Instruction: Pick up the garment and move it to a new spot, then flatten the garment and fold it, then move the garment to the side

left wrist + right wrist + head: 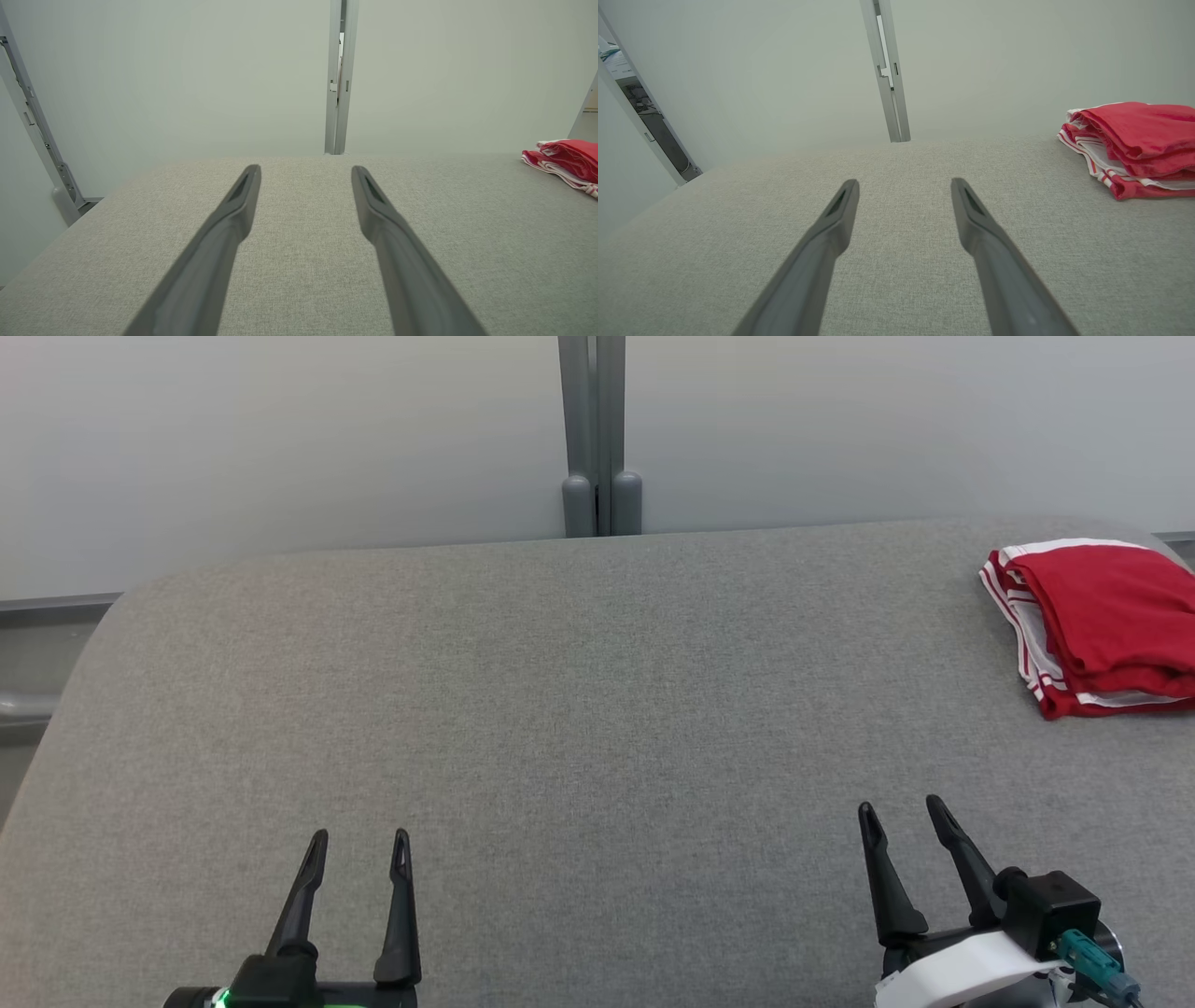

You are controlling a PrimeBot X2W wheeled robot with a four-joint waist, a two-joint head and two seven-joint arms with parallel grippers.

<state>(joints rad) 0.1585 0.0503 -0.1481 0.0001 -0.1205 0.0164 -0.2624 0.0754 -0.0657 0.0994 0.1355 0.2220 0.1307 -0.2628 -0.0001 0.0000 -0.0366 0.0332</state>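
Grey fabric table [579, 709]: folded red garment [1102, 625] at 2 o'clock. Left gripper [359, 845] at 7, right gripper [901, 817] at 5; both spread, holding nothing.

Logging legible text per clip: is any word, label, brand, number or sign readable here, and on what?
No readable text anywhere.
The folded red garment shows only white stripes, no logo or lettering.
The white band on the right arm looks blank.
The grey fabric table and the wall panels carry no print.
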